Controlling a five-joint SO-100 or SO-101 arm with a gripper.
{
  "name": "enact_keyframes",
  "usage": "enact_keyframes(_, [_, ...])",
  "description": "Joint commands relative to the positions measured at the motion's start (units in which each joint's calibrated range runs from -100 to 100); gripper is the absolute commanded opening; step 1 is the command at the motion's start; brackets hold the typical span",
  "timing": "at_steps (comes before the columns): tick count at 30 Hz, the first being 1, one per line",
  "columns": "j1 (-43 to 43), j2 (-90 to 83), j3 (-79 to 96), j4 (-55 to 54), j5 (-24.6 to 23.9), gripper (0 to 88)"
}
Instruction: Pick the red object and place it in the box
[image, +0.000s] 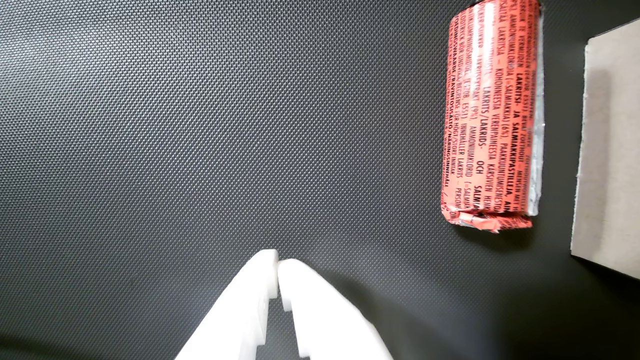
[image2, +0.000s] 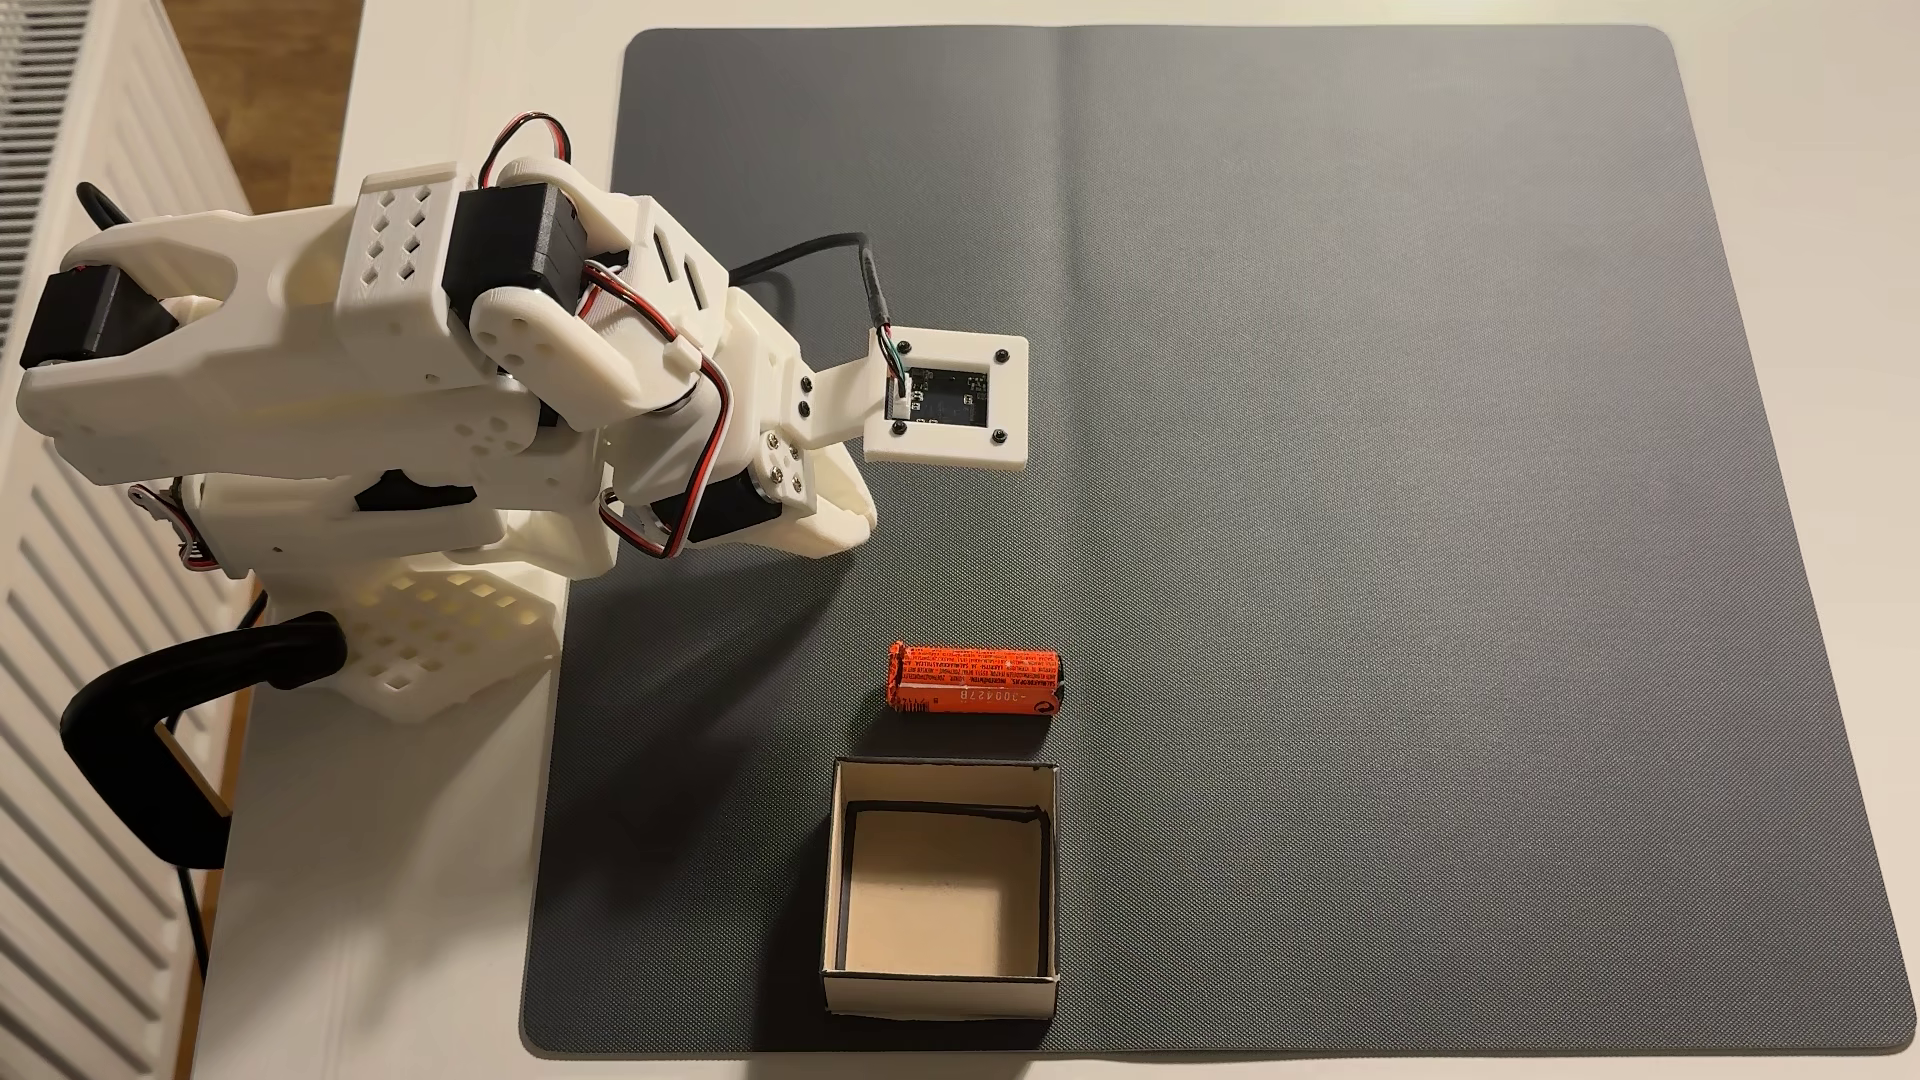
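The red object (image: 490, 110) is an orange-red cylinder with fine black print, lying flat on the dark mat. In the fixed view the red object (image2: 975, 680) lies crosswise just above the box (image2: 940, 997), apart from it by a narrow gap. The box is square, open-topped and empty, with cream walls and a tan bottom. In the wrist view one box wall (image: 610, 150) shows at the right edge, beside the cylinder. My gripper (image: 278, 262) is shut, its white fingertips touching with nothing between them, well to the left of the cylinder and below it in the picture.
The arm (image2: 416, 343) is folded at the left, its base clamped to the white table (image2: 395, 935) by a black clamp (image2: 156, 727). The grey mat (image2: 1403, 467) stretches open to the right. A radiator (image2: 62, 883) runs along the left edge.
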Motion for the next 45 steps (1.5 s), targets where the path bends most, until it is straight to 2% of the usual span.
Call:
enact_keyframes(1, [-0.07,0.51,0.73,0.74,-0.03,1.1])
enact_keyframes(17, [-0.30,0.51,0.73,0.39,-0.55,0.7])
enact_keyframes(23, [0.15,0.51,-1.99,-9.40,-0.34,0.7])
enact_keyframes(28, [0.30,0.51,-11.70,-10.27,-0.08,0.7])
enact_keyframes(34, [6.83,0.51,-19.31,-0.57,1.54,0.8])
enact_keyframes(38, [10.84,0.59,-18.86,-0.92,5.03,1.0])
enact_keyframes(45, [14.63,0.59,-8.70,-11.32,5.19,1.1])
